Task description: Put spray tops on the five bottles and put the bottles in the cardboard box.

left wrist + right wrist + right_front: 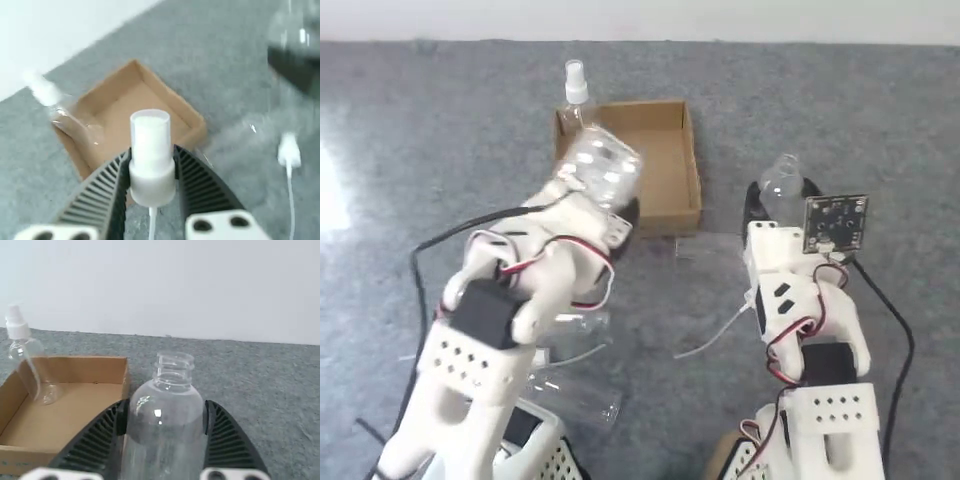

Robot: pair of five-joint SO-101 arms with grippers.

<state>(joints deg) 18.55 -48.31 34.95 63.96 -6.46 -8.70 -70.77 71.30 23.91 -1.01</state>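
My left gripper (150, 151) is shut on a white spray top (150, 150), held upright above the near side of the cardboard box (196, 121). In the high view that arm's wrist (590, 215) sits at the box's (693, 170) front left corner. My right gripper (165, 410) is shut on a clear open-necked bottle (162, 415), held upright to the right of the box (75, 363); the high view shows this bottle (782, 183). One capped bottle (576, 100) stands in the box's far left corner.
Clear uncapped bottles lie on the grey mat by the left arm's base (582, 397). A loose spray top (289, 151) with its thin tube (712, 335) lies between the arms. The mat beyond the box is open.
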